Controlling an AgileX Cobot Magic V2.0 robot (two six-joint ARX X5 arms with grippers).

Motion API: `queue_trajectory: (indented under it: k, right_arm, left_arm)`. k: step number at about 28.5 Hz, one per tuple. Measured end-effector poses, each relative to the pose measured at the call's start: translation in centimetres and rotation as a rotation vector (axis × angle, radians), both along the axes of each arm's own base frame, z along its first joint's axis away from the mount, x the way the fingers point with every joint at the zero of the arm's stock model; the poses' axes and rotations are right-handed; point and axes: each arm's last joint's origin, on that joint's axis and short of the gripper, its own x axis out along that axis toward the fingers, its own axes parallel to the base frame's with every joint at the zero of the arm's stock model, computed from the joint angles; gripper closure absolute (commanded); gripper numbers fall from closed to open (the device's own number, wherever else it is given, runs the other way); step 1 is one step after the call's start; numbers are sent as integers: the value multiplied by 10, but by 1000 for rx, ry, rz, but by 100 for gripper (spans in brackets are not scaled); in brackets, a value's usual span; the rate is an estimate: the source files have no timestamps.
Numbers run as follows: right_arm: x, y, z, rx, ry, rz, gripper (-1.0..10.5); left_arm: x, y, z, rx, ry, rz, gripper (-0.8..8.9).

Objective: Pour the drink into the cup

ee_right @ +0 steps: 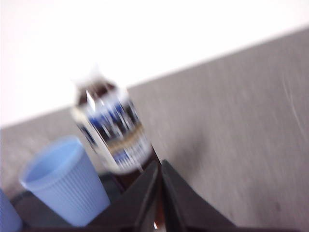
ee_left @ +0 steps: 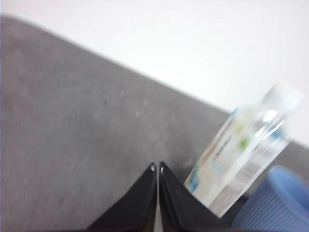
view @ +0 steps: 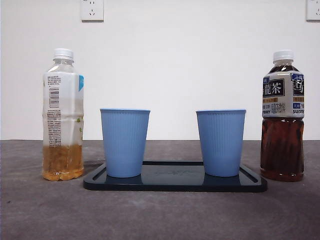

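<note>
Two capped bottles are seen standing upright on the grey table, one at each end of a dark tray. The dark tea bottle stands just beside the tray's one end and is filled with brown drink to roughly its shoulder; a white cap and a label with printed characters are carried on it. The pale bottle stands just beside the tray's other end and holds only a low layer of amber drink, its white cap on.

Two blue ribbed cups are set upright on the tray, well apart from each other: one cup near the pale bottle, the other cup near the tea bottle.

In the right wrist view the right gripper is shown with its jaws pressed together, nothing between them, pointed toward the tea bottle. In the left wrist view the left gripper is likewise closed on nothing, with the pale bottle just beyond its tips. Neither gripper appears in the front view.

A white wall with two sockets rises behind the table.
</note>
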Motion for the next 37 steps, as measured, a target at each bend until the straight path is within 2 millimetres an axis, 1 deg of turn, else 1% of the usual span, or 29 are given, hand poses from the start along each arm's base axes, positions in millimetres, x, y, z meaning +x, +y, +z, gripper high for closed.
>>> queue_trajectory:
  k: [4, 7, 10, 13, 18, 21, 24, 27, 31, 32, 33, 35, 36, 37]
  right_arm:
    - [-9, 1, 29, 5, -75, 0, 938]
    - [-15, 1, 47, 6, -67, 0, 938]
    - [-19, 1, 64, -3, -24, 14, 938]
    - [-22, 3, 80, -31, 43, 73, 938]
    - [-24, 6, 101, -110, 189, 176, 938]
    - [-22, 7, 108, -154, 267, 245, 938]
    - [-22, 8, 111, -181, 340, 308, 938]
    - [-22, 10, 107, -199, 414, 370, 938]
    - [-25, 12, 99, -224, 509, 423, 936]
    - [-25, 12, 99, -232, 503, 428, 922]
    - [-25, 12, 99, -237, 501, 430, 858]
    - [-25, 12, 100, -242, 494, 430, 605]
    - [-25, 12, 100, -243, 490, 430, 552]
    - [-25, 12, 100, -243, 488, 430, 552]
  left_arm:
    - [-8, 0, 30, -1, -16, 0, 804]
    - [-13, 0, 49, 9, 3, -7, 804]
    - [-18, -1, 70, 48, 26, -40, 804]
    - [-20, -3, 86, 96, 88, -122, 804]
    - [-18, -6, 96, 169, 236, -282, 804]
    - [-15, -8, 101, 200, 323, -365, 804]
    - [-11, -10, 105, 223, 380, -442, 804]
    - [-9, -11, 106, 238, 419, -492, 804]
    - [-9, -12, 106, 263, 422, -519, 797]
    - [-9, -13, 106, 266, 420, -521, 748]
    - [-9, -13, 106, 269, 419, -522, 658]
    - [-9, -13, 106, 271, 419, -523, 438]
    - [-9, -13, 106, 271, 419, -523, 384]
    - [-9, -13, 106, 271, 420, -523, 375]
